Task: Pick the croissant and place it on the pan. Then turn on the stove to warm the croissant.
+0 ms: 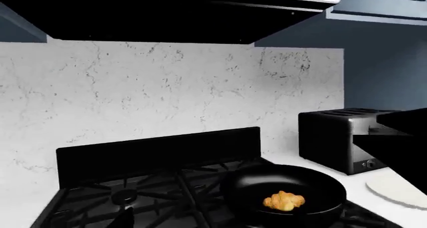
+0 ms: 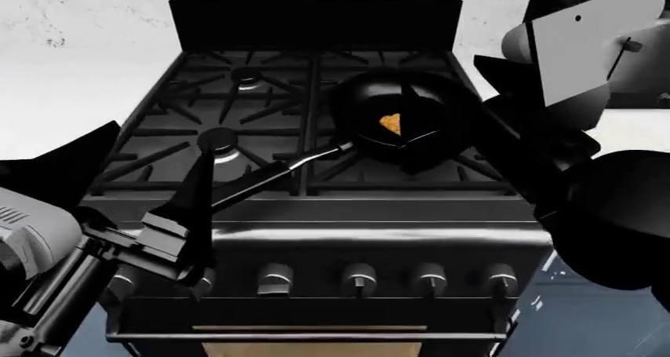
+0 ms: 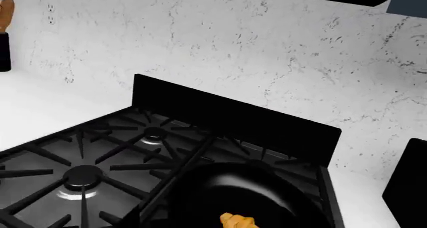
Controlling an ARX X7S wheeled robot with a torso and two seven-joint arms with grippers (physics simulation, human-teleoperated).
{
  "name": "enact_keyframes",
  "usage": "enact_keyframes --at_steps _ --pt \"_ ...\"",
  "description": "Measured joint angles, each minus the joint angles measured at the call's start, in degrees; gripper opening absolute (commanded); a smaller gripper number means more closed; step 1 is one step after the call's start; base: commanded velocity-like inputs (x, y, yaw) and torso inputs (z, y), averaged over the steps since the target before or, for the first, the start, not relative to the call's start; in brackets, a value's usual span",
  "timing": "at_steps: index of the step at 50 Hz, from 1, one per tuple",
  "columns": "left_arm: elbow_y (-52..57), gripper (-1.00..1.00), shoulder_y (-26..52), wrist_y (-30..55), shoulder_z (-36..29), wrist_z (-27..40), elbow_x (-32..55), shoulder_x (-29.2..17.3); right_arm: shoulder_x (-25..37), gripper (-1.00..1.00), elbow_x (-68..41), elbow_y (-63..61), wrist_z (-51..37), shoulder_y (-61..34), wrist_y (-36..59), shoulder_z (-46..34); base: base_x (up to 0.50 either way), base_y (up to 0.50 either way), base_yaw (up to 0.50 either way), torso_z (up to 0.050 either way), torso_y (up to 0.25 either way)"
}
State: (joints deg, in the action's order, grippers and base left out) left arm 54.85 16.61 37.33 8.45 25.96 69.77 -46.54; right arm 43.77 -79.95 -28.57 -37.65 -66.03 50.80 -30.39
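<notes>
The croissant [image 2: 390,123] lies inside the pan [image 2: 401,115], on its dark floor and a little toward the handle side; the left wrist view shows it [image 1: 284,201] as a small golden lump resting near the middle of the pan [image 1: 283,193], and the right wrist view catches only its edge [image 3: 238,221]. The pan sits on the grates at the right side of the stove [image 2: 304,208], its long handle [image 2: 274,175] running toward the front left. A row of silver-black knobs [image 2: 359,278] lines the stove's front panel.

The left gripper [image 2: 183,251] hangs low by the front edge, close to the leftmost knobs; it is dark against dark there, and I cannot tell whether its fingers are apart or together. The right arm [image 2: 566,137] rises beside the pan, its gripper in view with the fingers at the pan.

A toaster [image 1: 340,140] stands on the counter just right of the stove, with a white plate [image 1: 399,189] in front of it.
</notes>
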Motion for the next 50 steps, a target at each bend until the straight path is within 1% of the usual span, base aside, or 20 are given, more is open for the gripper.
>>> enact_keyframes --at_steps 15,26,39,50 --pt "-0.05 1.00 1.93 0.57 -2.98 -0.88 -2.48 0.62 1.38 1.00 0.47 -0.07 0.64 2.33 -1.51 0.65 -0.50 0.00 0.00 0.000 -0.001" --pt "0.59 1.00 1.39 -0.25 -3.29 -1.64 -4.57 0.78 1.76 1.00 1.81 -0.09 0.65 3.83 -3.14 1.17 0.00 0.00 0.00 0.000 -0.001" --pt "0.36 1.00 0.64 -0.66 -4.92 -3.13 -8.61 1.05 1.74 1.00 2.25 -1.30 -4.51 7.43 -6.48 3.41 0.00 0.00 0.00 -0.050 0.000" --pt "0.35 1.00 -0.36 -1.38 -5.18 -3.71 -10.15 0.96 2.14 1.00 -0.73 -5.04 -11.22 12.61 -9.97 6.15 0.00 0.00 0.00 -0.050 0.000"
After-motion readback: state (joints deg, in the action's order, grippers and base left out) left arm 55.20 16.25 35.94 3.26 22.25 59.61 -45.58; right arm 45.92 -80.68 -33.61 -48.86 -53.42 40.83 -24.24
